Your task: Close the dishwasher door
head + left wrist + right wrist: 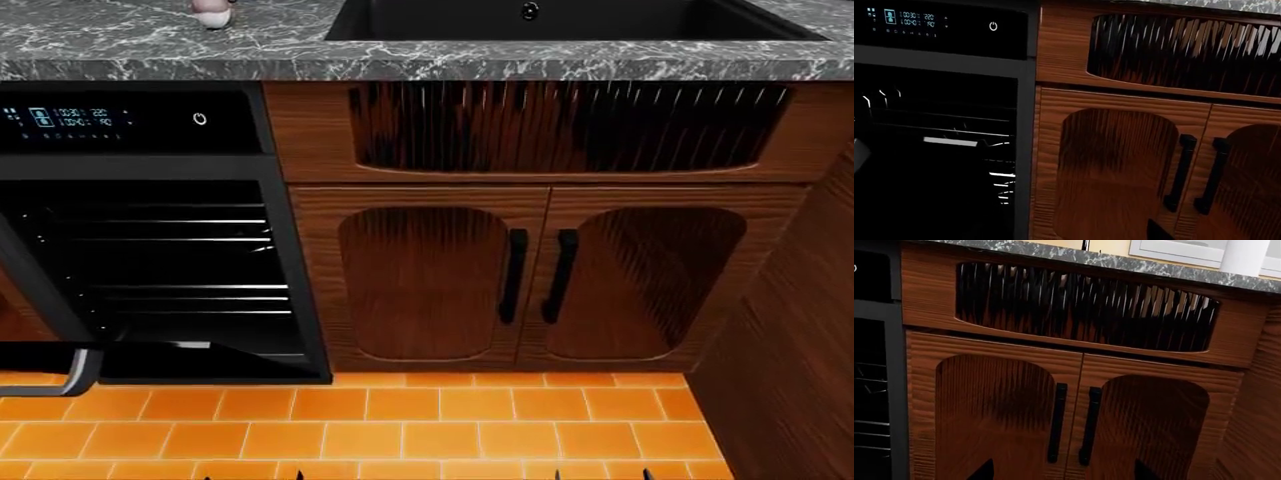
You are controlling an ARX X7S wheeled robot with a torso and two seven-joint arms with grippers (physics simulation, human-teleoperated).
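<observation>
The dishwasher door (200, 362) is a glossy black panel hanging open low over the floor in the head view, with its grey bar handle (74, 372) at the lower left. Above it the dark cavity with wire racks (174, 260) stands exposed under the blue-display control panel (80, 120). The left wrist view faces that panel (914, 22) and the cavity. My left gripper (1074, 232) shows one dark fingertip (1157, 231) far to one side, so it is open and holds nothing. My right gripper (1062, 471) is open, empty and faces the brown cabinet doors, away from the dishwasher.
Two brown arched cabinet doors with black bar handles (534, 275) stand right of the dishwasher, under a slatted panel (561, 125). Above run a grey marble counter (160, 45) and a black sink (561, 20). The floor is orange tile (400, 420). A wooden wall (801, 350) closes the right side.
</observation>
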